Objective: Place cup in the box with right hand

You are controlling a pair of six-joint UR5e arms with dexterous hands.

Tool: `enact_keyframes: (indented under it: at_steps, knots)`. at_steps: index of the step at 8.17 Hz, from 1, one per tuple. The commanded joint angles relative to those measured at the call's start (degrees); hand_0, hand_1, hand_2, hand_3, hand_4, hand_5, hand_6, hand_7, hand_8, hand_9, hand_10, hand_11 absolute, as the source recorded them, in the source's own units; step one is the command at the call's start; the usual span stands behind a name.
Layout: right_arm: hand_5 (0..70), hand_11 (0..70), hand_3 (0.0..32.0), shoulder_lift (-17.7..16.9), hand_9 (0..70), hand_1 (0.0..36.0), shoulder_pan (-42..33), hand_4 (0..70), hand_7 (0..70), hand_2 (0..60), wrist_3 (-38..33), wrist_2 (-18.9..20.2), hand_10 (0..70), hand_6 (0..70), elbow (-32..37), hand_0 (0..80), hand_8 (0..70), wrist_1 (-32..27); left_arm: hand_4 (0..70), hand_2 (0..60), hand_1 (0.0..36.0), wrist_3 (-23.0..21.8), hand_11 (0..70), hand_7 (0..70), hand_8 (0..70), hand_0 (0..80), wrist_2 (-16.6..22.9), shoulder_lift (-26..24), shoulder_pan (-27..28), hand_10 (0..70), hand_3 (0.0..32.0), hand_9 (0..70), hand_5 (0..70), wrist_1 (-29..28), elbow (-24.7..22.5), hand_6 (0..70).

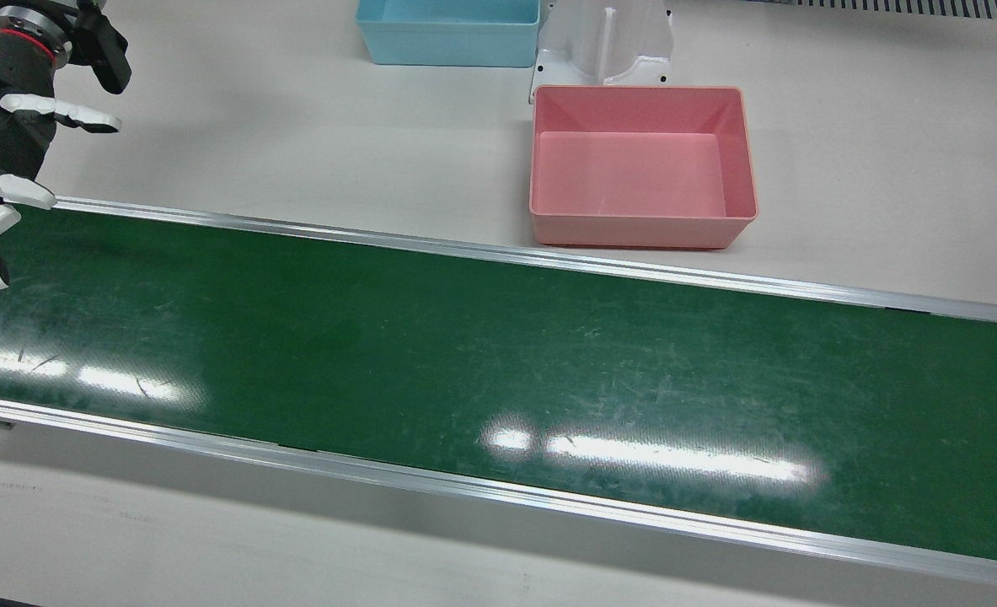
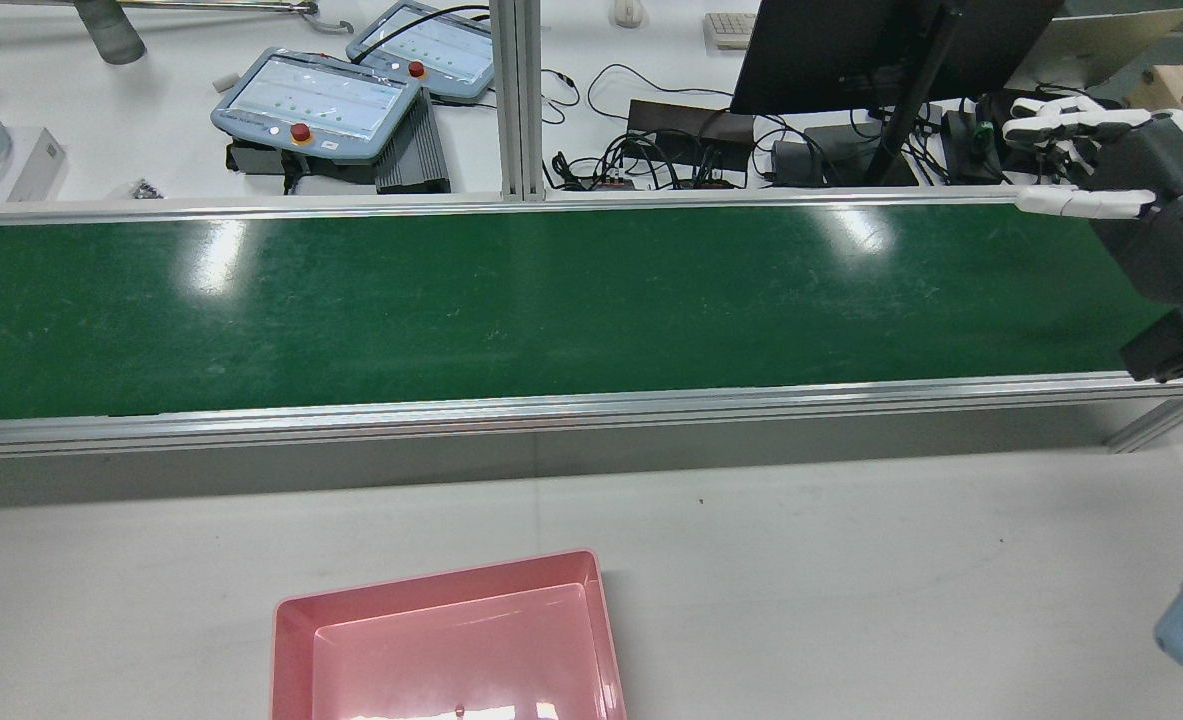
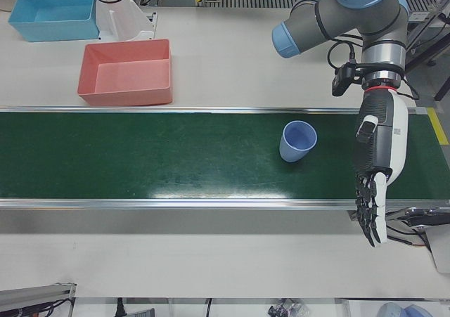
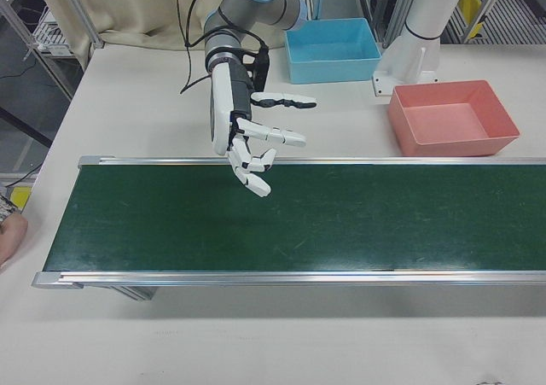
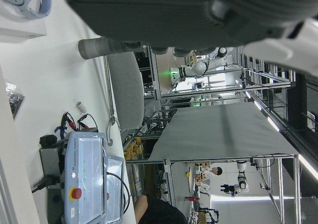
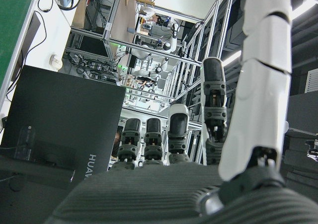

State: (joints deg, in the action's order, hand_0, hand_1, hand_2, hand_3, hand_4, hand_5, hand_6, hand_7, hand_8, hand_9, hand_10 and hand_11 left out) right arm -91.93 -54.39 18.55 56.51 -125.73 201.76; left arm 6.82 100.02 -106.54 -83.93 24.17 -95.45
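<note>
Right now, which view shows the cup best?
The left-front view: the blue cup stands upright on the green belt, fully visible, beside the left hand. No other view shows the cup; the front, rear and right-front views show only bare belt.

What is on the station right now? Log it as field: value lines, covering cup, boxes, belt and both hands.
cup: blue cup, upright on the belt, seen only in the left-front view
belt: green belt
pink box: pink box, empty, on the table beside the belt
blue box: blue box, behind the pink one
right hand: right hand, open, over the belt's edge, holding nothing
left hand: left hand, open, fingers nearly level, apart from the cup
</note>
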Motion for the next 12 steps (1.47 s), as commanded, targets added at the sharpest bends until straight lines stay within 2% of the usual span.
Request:
enact_keyframes:
  at_steps: [1,12]
  knots:
    - [6.7,19.9,0.0,0.0,23.7,18.9,-0.1,44.1,70.0,6.8,0.0,0.0,12.5,18.0,0.0,58.1,8.2,-0.1,0.0,0.0,0.0,-0.1,0.0,0.0,0.0,0.0,0.0,0.0,0.0,0.0,0.0,0.0,0.0,0.0,0.0,0.0]
    - [6.7,19.8,0.0,0.0,23.2,18.8,0.0,44.1,70.0,7.6,0.0,0.0,12.4,17.8,0.0,57.8,7.8,0.0,0.0,0.0,0.0,0.0,0.0,0.0,0.0,0.0,0.0,0.0,0.0,0.0,0.0,0.0,0.0,0.0,0.0,0.0]
